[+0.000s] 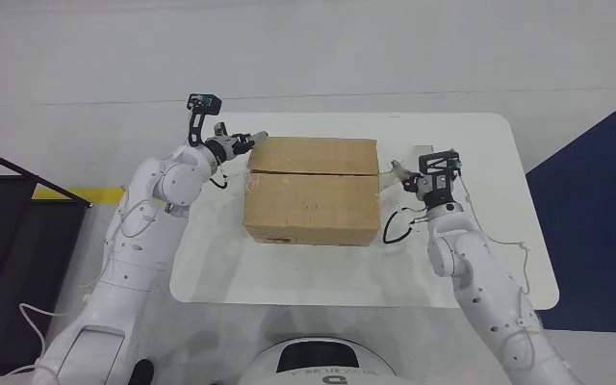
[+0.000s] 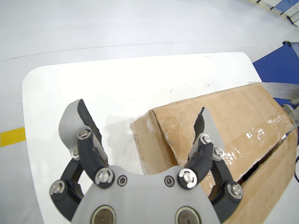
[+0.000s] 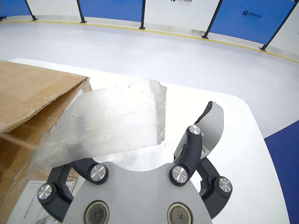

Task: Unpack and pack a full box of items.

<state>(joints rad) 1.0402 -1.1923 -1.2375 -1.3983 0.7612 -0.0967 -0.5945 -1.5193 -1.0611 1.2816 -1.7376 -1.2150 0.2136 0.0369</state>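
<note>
On the table (image 1: 318,279), a cardboard box (image 1: 310,191)

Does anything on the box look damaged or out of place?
Yes. A strip of clear tape sticks out loose from the cardboard box end beside the right gripper; the seam tape on top looks torn.

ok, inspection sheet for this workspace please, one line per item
Surface: white table, rounded corners.
Job's things: cardboard box, flaps down; clear tape strip peeled loose at its right-arm end.
Clutter: nothing seen.
Grippers: left gripper jaws open at the box's left end; right gripper jaws open by the tape strip.
Cables: black cable looped at the right wrist.
Surroundings: yellow floor line; blue and white panels.
</note>
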